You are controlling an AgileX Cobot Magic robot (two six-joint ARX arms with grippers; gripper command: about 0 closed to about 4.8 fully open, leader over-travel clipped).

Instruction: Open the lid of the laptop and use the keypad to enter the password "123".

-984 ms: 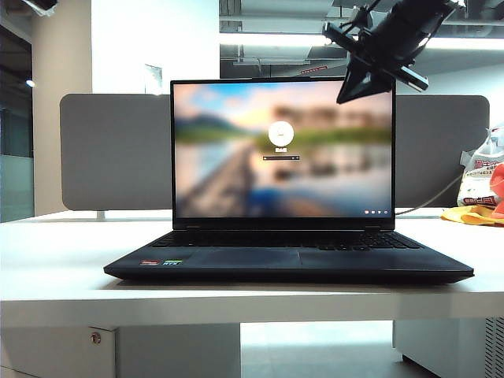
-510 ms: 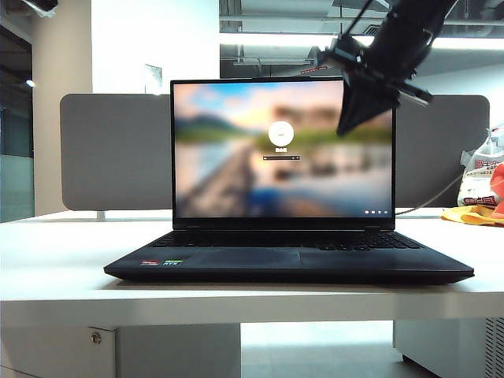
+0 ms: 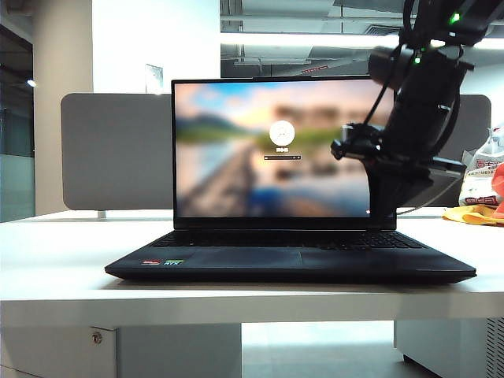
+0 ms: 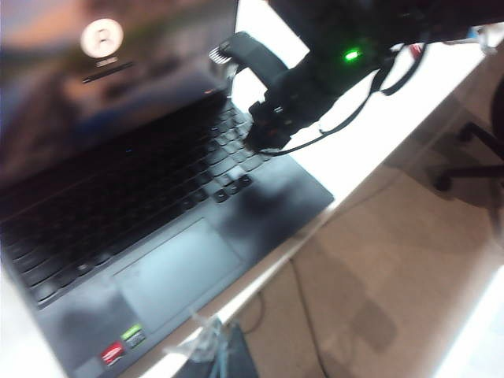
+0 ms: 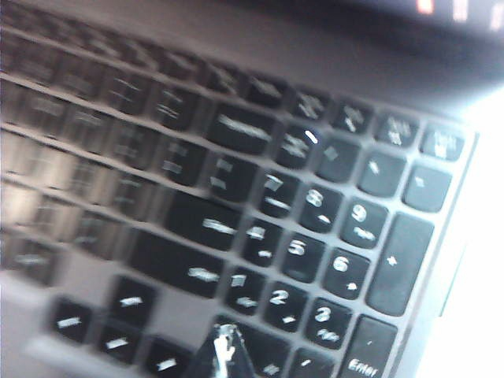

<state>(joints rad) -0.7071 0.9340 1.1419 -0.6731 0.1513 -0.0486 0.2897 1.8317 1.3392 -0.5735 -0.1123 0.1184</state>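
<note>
The black laptop (image 3: 236,260) stands open on the white table, its lid (image 3: 283,150) upright and showing a blurred landscape login screen. My right gripper (image 3: 384,211) hangs point-down in front of the screen's right side, low over the keypad (image 3: 374,241). In the right wrist view its shut tip (image 5: 226,346) hovers beside the 1 key of the keypad (image 5: 315,236), with nothing held. The left wrist view looks down at the keyboard and the right gripper (image 4: 260,142) over the keypad (image 4: 228,169). My left gripper (image 4: 209,340) shows as one closed blurred tip past the laptop's front edge.
A grey divider board (image 3: 114,150) stands behind the laptop. A printed plastic bag (image 3: 482,185) and a cable lie at the far right of the table (image 3: 55,260). Red and green stickers (image 4: 122,345) mark the palm rest. A chair base (image 4: 472,157) stands on the floor.
My right arm has come down from above the lid's top right corner to low in front of the screen, over the keypad. The laptop and lid have not moved.
</note>
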